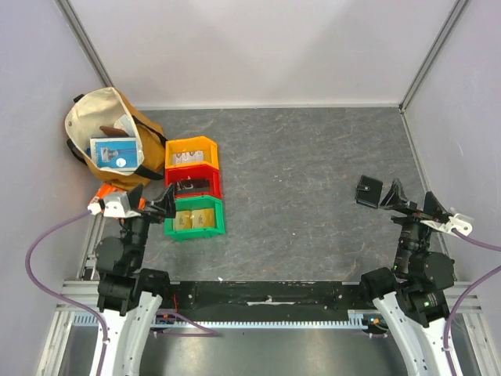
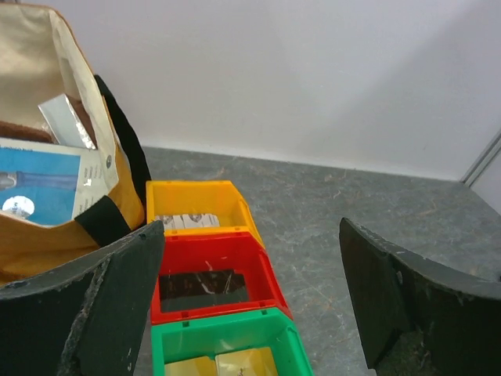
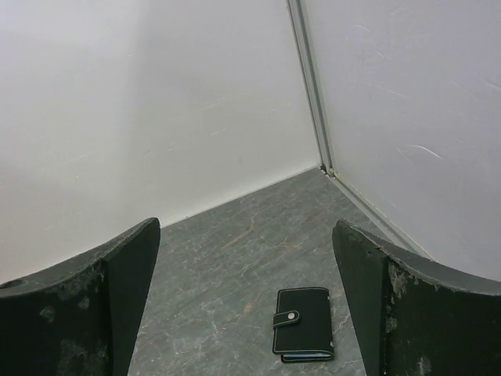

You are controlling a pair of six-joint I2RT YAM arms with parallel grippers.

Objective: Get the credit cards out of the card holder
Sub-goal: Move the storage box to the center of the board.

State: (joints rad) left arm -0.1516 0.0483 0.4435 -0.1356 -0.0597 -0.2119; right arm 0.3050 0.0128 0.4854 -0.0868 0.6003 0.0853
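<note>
The card holder [image 1: 369, 190] is a small black wallet lying flat on the grey table at the right, shut by a snap strap. In the right wrist view the card holder [image 3: 304, 323] lies low between my fingers, a thin blue edge showing at its near end. The credit cards are hidden inside it. My right gripper [image 1: 390, 194] hovers just right of it, open and empty, and the right wrist view shows this gripper [image 3: 246, 227] with jaws wide apart. My left gripper [image 1: 153, 193] stands open and empty over the bins at the left, far from the holder.
Three bins stand in a column at the left: yellow [image 1: 191, 142], red [image 1: 192, 170], green [image 1: 196, 232]. The red bin [image 2: 207, 251] holds a dark flat item; the yellow bin [image 2: 196, 196] and green bin [image 2: 227, 337] hold pale cards. A tan bag [image 1: 109, 137] sits to the left of them.
</note>
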